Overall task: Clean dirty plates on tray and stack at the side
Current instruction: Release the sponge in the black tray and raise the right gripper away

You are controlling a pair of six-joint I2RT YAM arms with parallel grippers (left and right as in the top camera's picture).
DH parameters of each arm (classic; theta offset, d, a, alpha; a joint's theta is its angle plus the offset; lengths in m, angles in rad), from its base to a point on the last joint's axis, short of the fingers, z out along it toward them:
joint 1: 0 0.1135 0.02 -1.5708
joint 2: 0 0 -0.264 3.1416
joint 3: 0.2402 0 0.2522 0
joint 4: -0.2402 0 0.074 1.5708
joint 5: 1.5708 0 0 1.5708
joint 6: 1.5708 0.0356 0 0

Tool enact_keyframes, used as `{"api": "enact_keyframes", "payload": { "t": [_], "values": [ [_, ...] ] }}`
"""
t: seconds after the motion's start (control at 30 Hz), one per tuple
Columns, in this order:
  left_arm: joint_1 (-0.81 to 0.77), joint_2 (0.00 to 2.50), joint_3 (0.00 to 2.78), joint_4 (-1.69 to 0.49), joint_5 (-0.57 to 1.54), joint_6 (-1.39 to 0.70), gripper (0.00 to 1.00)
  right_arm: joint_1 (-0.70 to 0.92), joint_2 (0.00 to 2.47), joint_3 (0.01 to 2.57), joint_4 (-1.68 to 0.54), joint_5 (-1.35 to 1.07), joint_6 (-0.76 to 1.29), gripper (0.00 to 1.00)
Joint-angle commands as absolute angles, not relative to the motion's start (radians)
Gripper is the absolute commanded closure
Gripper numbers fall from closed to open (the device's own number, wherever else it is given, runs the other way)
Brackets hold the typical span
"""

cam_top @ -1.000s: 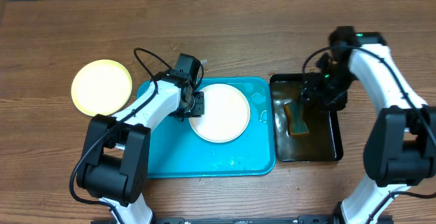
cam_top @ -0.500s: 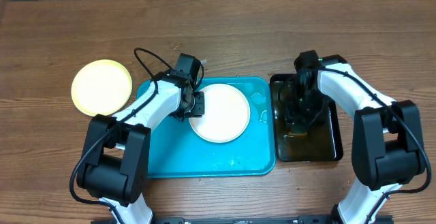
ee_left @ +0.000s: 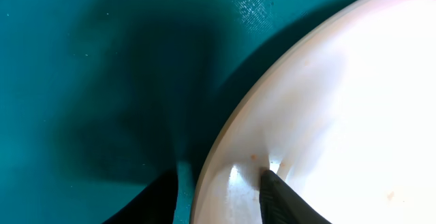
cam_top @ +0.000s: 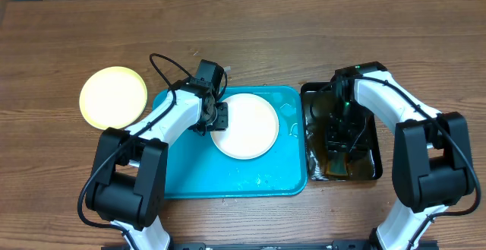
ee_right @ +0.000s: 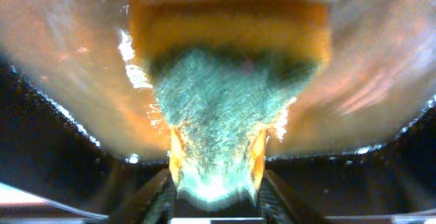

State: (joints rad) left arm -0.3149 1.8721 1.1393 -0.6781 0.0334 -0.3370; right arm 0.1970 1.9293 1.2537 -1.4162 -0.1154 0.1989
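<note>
A white plate [cam_top: 247, 126] lies in the turquoise tray [cam_top: 190, 170]. My left gripper [cam_top: 217, 118] is part open around its left rim. In the left wrist view one fingertip [ee_left: 283, 200] is over the plate's [ee_left: 354, 94] inner face and the other stands outside the rim, with tiny orange specks near the grip. A pale yellow plate [cam_top: 114, 96] rests on the table left of the tray. My right gripper [cam_top: 339, 134] is down in the black tray [cam_top: 377, 155], shut on a green-and-yellow sponge [ee_right: 225, 81] that is squeezed between its fingers [ee_right: 153, 197] in brownish liquid.
Water drops and wet streaks lie on the turquoise tray [ee_left: 82, 60] near its right and front rims. The black tray stands right against the turquoise tray's right side. Bare wooden table [cam_top: 250, 37] runs behind both trays.
My right arm has moved from the black tray's back toward its front and gone down onto the sponge, closing on it. The left arm and white plate have not moved.
</note>
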Motion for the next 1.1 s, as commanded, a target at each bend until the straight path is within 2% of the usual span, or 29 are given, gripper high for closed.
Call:
{"api": "enact_keyframes", "payload": {
  "t": [0.0, 0.3, 0.37, 0.4, 0.43, 0.83, 1.07],
  "values": [
    [-0.322, 1.894, 1.104, -0.679, 0.034, -0.344, 0.58, 0.200, 1.924, 1.279, -1.420, -0.074, 0.210, 0.34],
    [-0.322, 1.894, 1.104, -0.679, 0.034, -0.344, 0.57, 0.142, 1.924, 1.483, -1.478, -0.067, 0.210, 0.27],
    [-0.322, 1.894, 1.104, -0.679, 0.034, -0.344, 0.56, 0.110, 1.924, 1.541, -1.484, -0.067, 0.210, 0.17],
    [-0.322, 1.894, 1.104, -0.679, 0.034, -0.344, 0.56, 0.090, 1.924, 1.567, -1.482, -0.067, 0.210, 0.03],
    [-0.322, 1.894, 1.104, -0.679, 0.034, -0.344, 0.56, 0.067, 1.924, 1.588, -1.475, -0.067, 0.210, 0.00],
    [-0.322, 1.894, 1.103, -0.675, 0.034, -0.344, 0.56, -0.316, 1.924, 1.617, -1.320, -0.091, 0.214, 0.00],
    [-0.322, 1.894, 1.103, -0.676, 0.034, -0.344, 0.57, -0.437, 1.924, 1.617, -1.228, -0.091, 0.213, 0.00]
  ]
}}
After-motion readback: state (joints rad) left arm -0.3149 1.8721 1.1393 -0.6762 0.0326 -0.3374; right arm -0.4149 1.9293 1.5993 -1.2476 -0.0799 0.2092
